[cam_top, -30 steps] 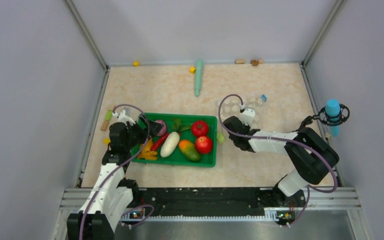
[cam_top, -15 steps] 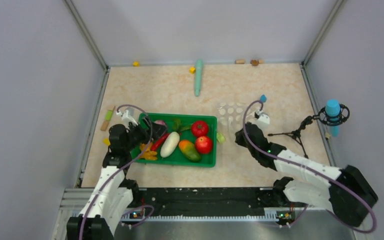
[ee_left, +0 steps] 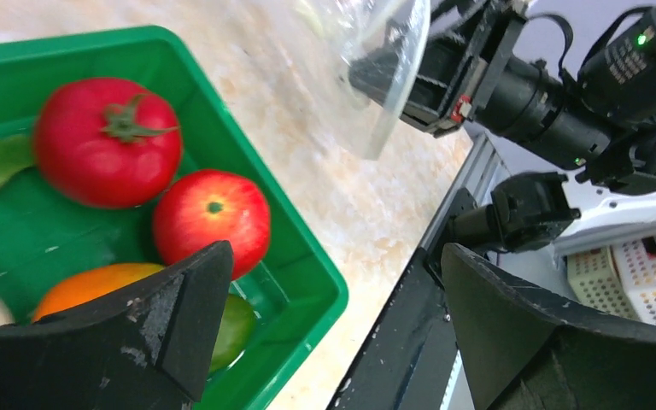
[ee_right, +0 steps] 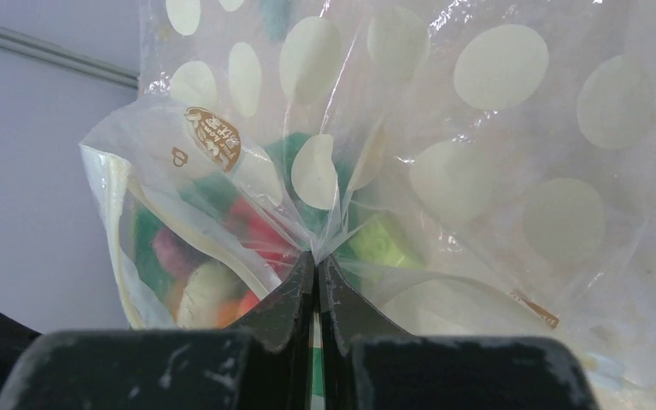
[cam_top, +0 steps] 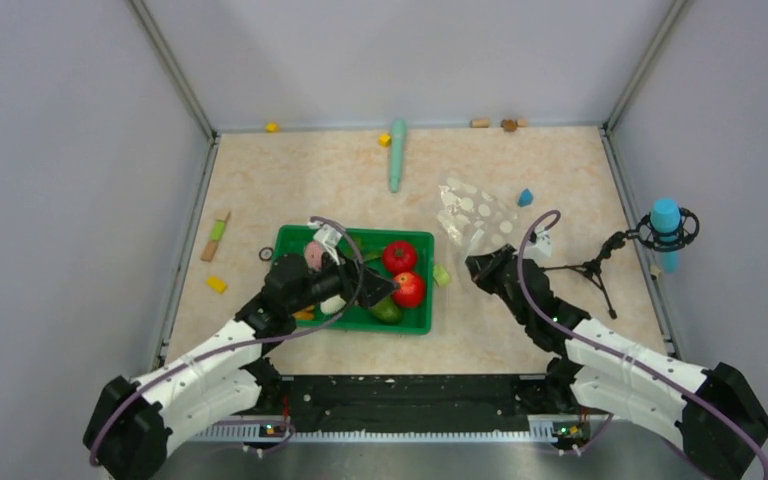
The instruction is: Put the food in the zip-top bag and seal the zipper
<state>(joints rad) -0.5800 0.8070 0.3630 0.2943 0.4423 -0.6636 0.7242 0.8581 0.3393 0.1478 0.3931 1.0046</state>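
Dotted zip-top bag (cam_top: 472, 212) is held up just right of the green tray (cam_top: 380, 233), a fold of its film pinched tight in the right gripper (ee_right: 316, 282). The food, tomatoes (ee_left: 107, 141) included, lies in the tray beneath the left gripper (ee_left: 333, 256), spread wide and empty. Danger: that thin pinch slipping, or the mouth sagging closed, and dropped food would miss.

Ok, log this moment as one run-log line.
left hand: open over green tray | right hand: shut on zip-top bag | tomatoes: in tray, not bagged
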